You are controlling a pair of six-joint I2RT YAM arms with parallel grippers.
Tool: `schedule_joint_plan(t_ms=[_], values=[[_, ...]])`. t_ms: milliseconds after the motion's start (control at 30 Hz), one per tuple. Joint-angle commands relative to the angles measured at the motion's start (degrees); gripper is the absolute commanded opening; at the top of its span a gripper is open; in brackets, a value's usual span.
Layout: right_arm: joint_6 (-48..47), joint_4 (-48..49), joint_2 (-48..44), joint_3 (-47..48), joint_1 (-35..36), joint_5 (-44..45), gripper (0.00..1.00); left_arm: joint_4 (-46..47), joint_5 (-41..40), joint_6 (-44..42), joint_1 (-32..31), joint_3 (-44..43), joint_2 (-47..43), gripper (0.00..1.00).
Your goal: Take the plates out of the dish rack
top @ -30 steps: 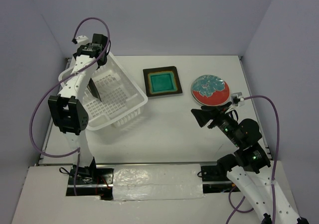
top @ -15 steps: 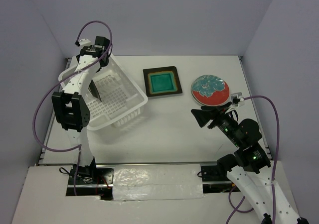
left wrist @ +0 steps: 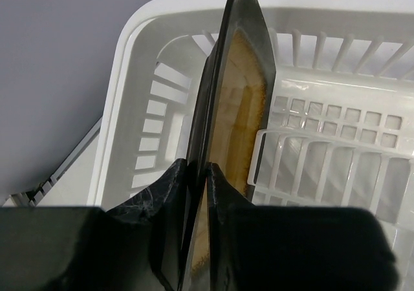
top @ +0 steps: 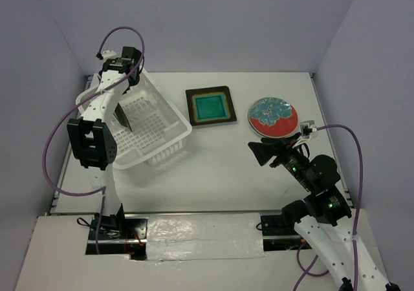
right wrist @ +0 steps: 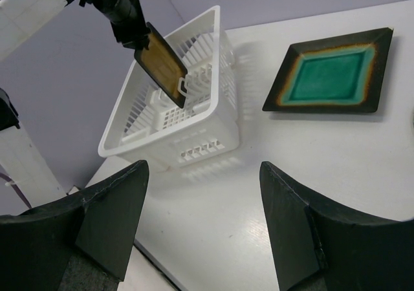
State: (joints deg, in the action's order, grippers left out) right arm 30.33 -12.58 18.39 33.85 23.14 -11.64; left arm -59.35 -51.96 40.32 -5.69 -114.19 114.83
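My left gripper (left wrist: 197, 174) is shut on the edge of the amber-centred square plate (left wrist: 236, 97) and holds it upright inside the white dish rack (left wrist: 129, 39). In the right wrist view the left gripper (right wrist: 137, 39) grips the plate (right wrist: 162, 64) at its upper corner, over the rack (right wrist: 194, 152). From above, the plate (top: 123, 118) is a dark thin sliver in the rack (top: 184, 130). The teal-centred square plate (top: 210, 107) and the red floral round plate (top: 273, 116) lie flat on the table. My right gripper (top: 262, 152) is open and empty, near the round plate.
The rack sits at the table's left, close to the left wall. The teal plate (right wrist: 330, 77) lies right of the rack. A purple cable loops over the left arm (top: 90, 145). The table's near edge has a taped strip (top: 200, 236).
The left wrist has shifted slightly downward. The plate stays about where it was in the rack. The right arm has not moved.
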Motion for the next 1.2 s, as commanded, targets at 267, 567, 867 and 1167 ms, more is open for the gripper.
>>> schedule_joint_plan(t_ms=[267,567,867,1167], values=[[-1.06,1.06,0.06,2.19,0.42,0.21,0.76,-2.87,-1.47,-4.19,0.86,-7.97,-1.44,0.00],[-0.97,1.50,0.68,2.01,0.33,-0.13,0.76,-4.02,1.07,-7.97,0.95,-10.01,-6.79,0.00],[-0.88,2.29,1.73,1.84,0.42,-2.33,0.76,-1.39,5.21,-8.76,0.86,-7.10,-18.47,0.00],[-0.71,3.61,4.54,0.87,0.33,-1.63,0.76,5.16,9.94,-9.73,0.86,-6.24,-27.61,0.00]])
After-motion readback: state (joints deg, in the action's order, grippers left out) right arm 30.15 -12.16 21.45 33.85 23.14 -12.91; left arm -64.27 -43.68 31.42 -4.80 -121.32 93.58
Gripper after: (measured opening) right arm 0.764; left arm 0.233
